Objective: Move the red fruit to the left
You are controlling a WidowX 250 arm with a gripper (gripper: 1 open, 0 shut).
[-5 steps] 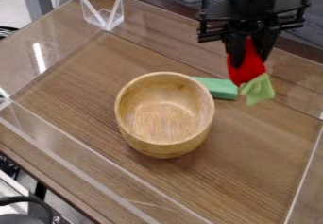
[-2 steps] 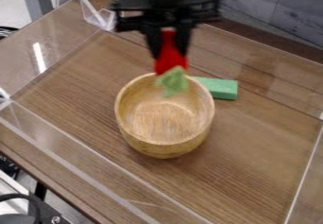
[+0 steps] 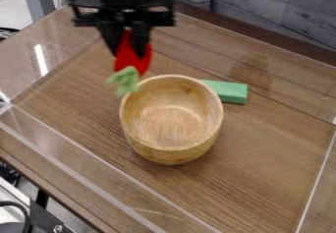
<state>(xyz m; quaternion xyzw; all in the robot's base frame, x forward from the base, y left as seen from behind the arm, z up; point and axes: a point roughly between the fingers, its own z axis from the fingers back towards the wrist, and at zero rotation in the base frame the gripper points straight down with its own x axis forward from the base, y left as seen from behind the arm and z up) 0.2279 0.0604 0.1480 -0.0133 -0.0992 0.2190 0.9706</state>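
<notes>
The red fruit (image 3: 133, 56), a small bright red toy strawberry with a light green leafy stem, hangs in the air just left of and above the wooden bowl's rim. My gripper (image 3: 126, 46) comes down from the top of the camera view and is shut on the fruit's upper part. The stem dangles below the fingers, blurred by motion. The arm is dark and blurred too.
A round wooden bowl (image 3: 172, 148) stands mid-table. Behind its right side lies a flat green block (image 3: 227, 91). Clear acrylic walls (image 3: 59, 50) fence the wooden tabletop, with a small clear bracket at the far left corner.
The gripper has carried the red fruit leftward, from above the green block, across the bowl, to the bowl's left side. Bowl and block have stayed put.
</notes>
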